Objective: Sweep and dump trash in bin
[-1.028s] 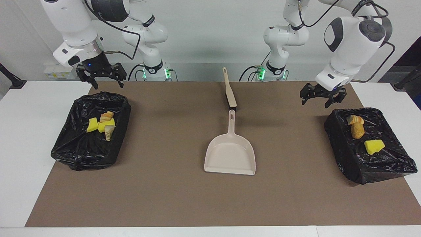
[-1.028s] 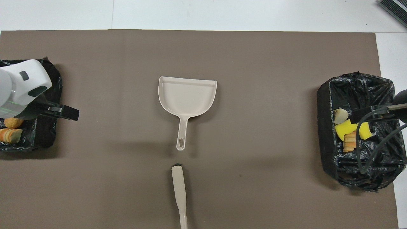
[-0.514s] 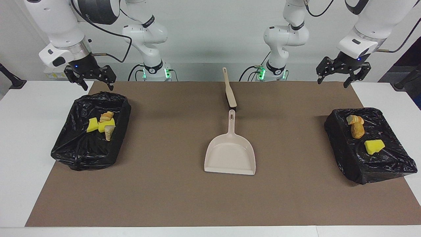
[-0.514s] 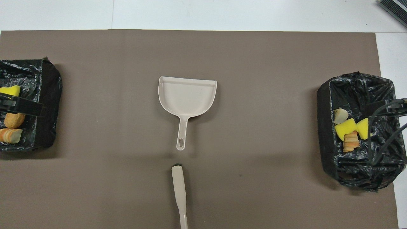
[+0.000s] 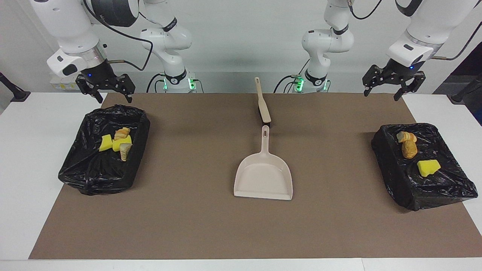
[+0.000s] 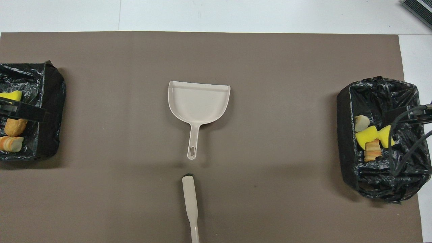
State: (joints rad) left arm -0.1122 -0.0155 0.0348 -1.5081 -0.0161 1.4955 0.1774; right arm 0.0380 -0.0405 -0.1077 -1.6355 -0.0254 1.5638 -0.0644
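All the trash I see lies in two black-lined bins. The bin [image 5: 94, 177] at the right arm's end holds yellow sponge chunks [image 5: 106, 143] and pale tan lumps [image 5: 122, 133]. The bin [image 5: 433, 188] at the left arm's end holds an orange-brown lump [image 5: 409, 149], a tan lump [image 5: 402, 136] and a yellow sponge [image 5: 428, 167]. My right gripper [image 5: 113, 96] hangs open and empty by its bin. My left gripper [image 5: 388, 92] hangs open and empty by the other bin.
A beige dustpan [image 5: 263, 177] lies empty mid-mat, its handle toward the robots. The beige-handled brush [image 5: 263, 101] lies in line with it, nearer to the robots. A brown mat [image 5: 188, 226] covers the white table [image 5: 22, 188].
The left gripper has risen, while the right one has shifted a little at the same height. In the last half second they hardly moved. Trash, dustpan and brush stayed put.
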